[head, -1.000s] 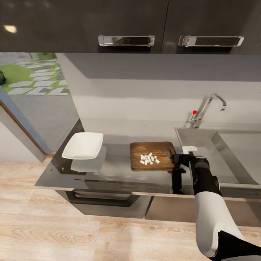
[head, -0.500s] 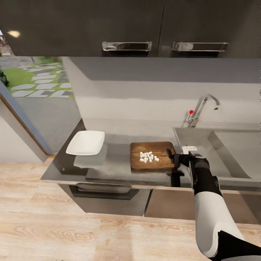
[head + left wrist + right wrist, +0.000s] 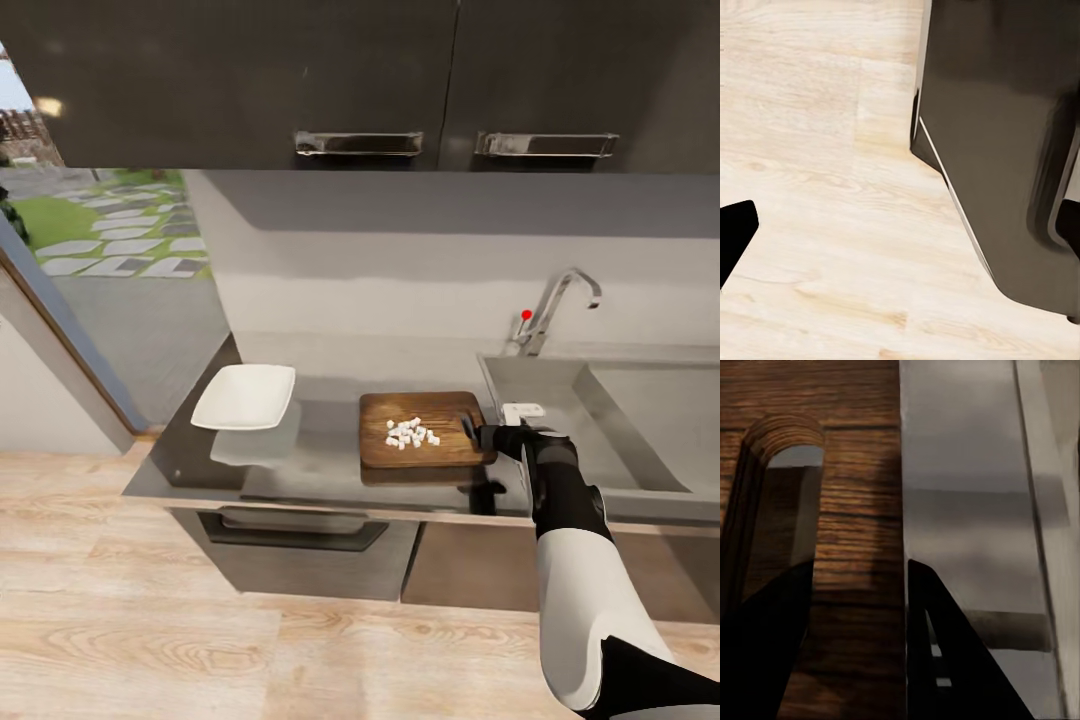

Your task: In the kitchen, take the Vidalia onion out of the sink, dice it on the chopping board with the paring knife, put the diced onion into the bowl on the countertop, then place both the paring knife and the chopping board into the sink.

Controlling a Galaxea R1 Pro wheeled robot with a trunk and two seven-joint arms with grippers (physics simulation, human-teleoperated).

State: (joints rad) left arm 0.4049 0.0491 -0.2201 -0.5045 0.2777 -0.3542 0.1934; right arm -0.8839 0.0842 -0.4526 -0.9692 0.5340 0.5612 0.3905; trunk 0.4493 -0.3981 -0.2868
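The brown chopping board [image 3: 440,410] hangs level just above the grey countertop [image 3: 320,450], casting a shadow under it. White diced pieces of the Vidalia onion [image 3: 411,433] lie in a small heap on its middle. My right gripper [image 3: 476,437] is shut on the board's right end, beside the slot-shaped handle hole. In the right wrist view the board [image 3: 847,510] has one dark finger on each side of its edge, at the right gripper [image 3: 855,574]. The white square bowl [image 3: 246,397] stands to the board's left. The grey sink [image 3: 610,430] lies to the right. The paring knife is out of view. My left gripper [image 3: 900,232] hangs open over the floor.
A chrome tap [image 3: 556,305] with a red knob stands behind the sink. Dark upper cabinets [image 3: 450,80] with metal handles hang above the counter. Left of the counter a doorway [image 3: 90,250] opens onto paving and grass. Pale wood floor [image 3: 150,620] lies in front, beside a dark glossy body [image 3: 997,150].
The whole picture has shifted, so the camera has moved back from the counter. The board and my right gripper keep their place together, and the gap under the board looks slightly larger.
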